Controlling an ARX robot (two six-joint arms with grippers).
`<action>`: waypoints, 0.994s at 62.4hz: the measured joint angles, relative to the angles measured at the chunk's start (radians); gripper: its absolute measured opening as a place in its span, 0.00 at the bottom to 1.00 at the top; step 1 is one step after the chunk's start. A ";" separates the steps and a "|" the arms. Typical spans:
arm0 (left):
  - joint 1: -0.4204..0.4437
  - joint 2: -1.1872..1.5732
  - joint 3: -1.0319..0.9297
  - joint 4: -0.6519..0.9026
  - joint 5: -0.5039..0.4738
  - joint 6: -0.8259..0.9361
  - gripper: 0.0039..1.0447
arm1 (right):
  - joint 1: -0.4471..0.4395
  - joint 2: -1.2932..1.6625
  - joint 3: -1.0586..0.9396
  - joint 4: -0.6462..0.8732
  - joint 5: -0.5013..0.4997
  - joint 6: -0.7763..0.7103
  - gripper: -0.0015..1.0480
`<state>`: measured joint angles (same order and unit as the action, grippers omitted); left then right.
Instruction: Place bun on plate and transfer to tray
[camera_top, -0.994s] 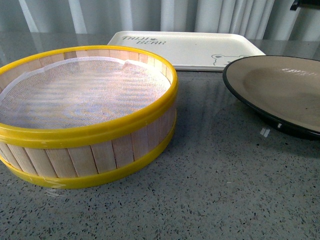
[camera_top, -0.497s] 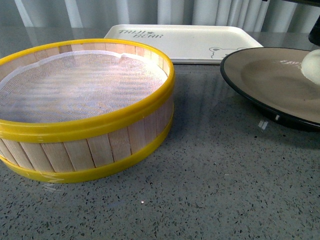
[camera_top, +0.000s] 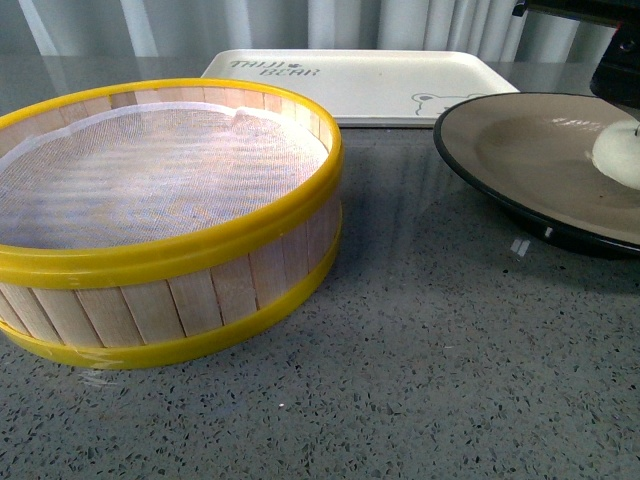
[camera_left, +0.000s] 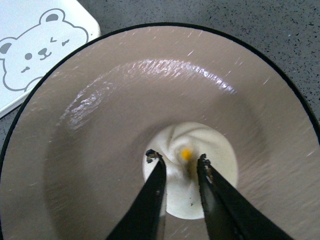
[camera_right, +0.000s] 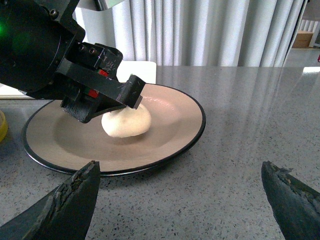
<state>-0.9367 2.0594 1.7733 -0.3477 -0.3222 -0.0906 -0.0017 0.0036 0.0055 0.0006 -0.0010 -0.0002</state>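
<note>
The off-white bun with its orange dot rests on the middle of the taupe plate, and my left gripper is shut on it from above. From the front, the bun shows at the right edge on the plate, under the dark left arm. In the right wrist view the bun sits on the plate beneath the left gripper's black body. My right gripper is open, low over the counter just outside the plate's rim. The cream tray lies behind the plate.
A yellow-rimmed wooden steamer basket with white mesh lining stands at the left of the grey speckled counter. The tray's bear drawing lies right beside the plate. Curtains hang behind the table.
The bun has come down with my left gripper from just above the plate at the right edge to the plate's surface. The view has shifted slightly.
</note>
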 joint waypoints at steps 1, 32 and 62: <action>0.000 0.000 0.000 -0.001 0.000 0.000 0.26 | 0.000 0.000 0.000 0.000 0.000 0.000 0.92; 0.074 -0.064 -0.013 0.035 -0.004 -0.027 0.94 | 0.000 0.000 0.000 0.000 0.000 0.000 0.92; 0.294 -0.706 -0.506 0.103 -0.082 0.013 0.94 | 0.000 0.000 0.000 0.000 0.000 0.000 0.92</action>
<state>-0.6430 1.3533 1.2675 -0.2447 -0.4038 -0.0776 -0.0017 0.0036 0.0055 0.0006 -0.0010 -0.0002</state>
